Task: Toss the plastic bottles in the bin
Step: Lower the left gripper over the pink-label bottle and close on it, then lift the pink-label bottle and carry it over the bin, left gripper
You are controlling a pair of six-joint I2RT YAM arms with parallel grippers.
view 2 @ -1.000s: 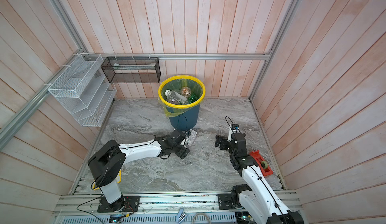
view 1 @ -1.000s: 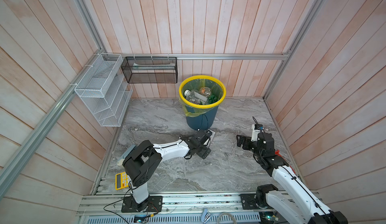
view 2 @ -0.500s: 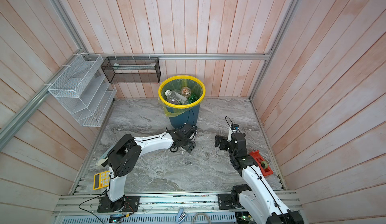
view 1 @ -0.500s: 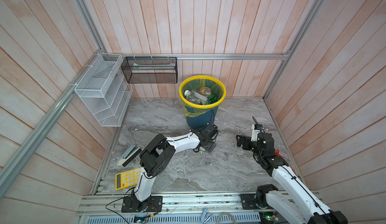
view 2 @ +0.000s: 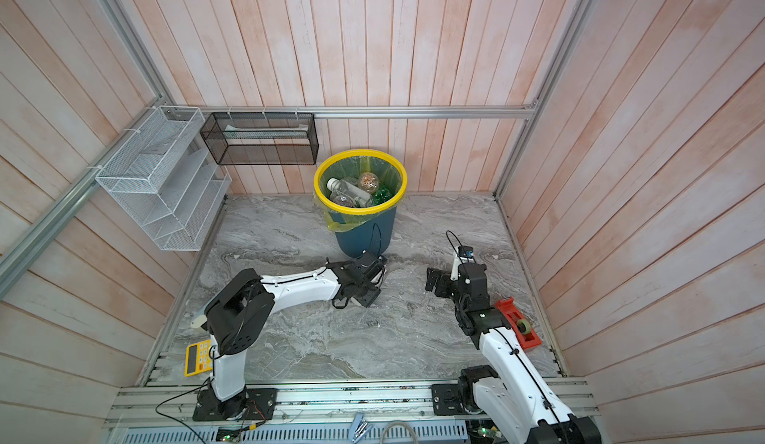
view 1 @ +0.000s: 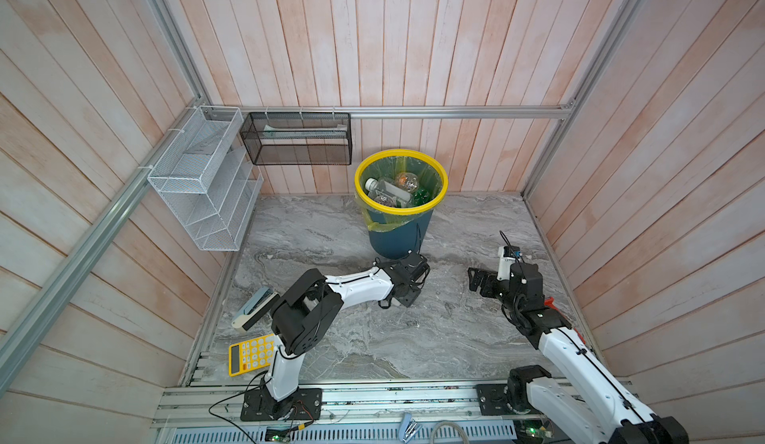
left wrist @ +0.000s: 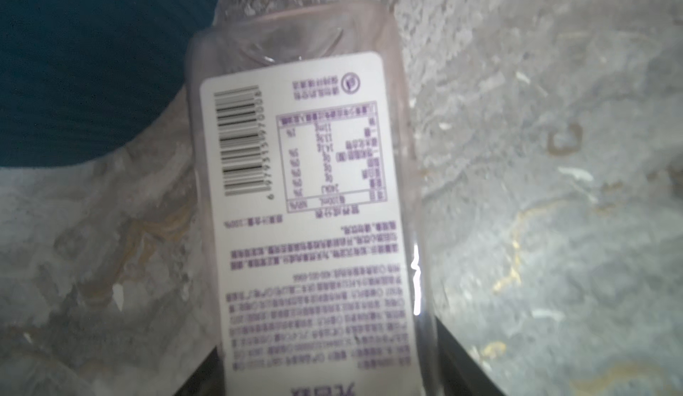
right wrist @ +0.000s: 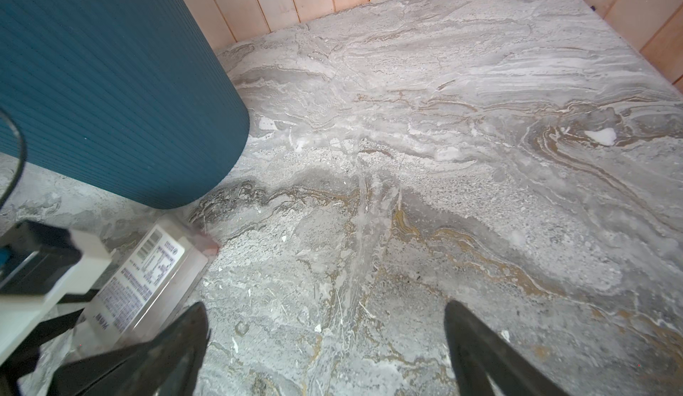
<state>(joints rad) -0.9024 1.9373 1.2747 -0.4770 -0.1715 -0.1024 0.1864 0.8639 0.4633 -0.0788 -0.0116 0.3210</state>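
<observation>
Bottle beside the bin now sits clamped in the left jaws — right jaws gape, unmoved.

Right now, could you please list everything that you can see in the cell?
bin: one, teal, yellow rim, far centre.
bottles: several, clear, amber, green, inside bin.
clear bottle: one, white label, beside bin's foot.
wire rack: one, white, left wall.
mesh basket: one, black, back wall.
calculator: one, yellow, near-left corner.
stapler: one, grey-blue, left edge.
tape dispenser: one, red, right edge.
left gripper: one, black, gripping clear bottle.
right gripper: one, black, open, empty.
</observation>
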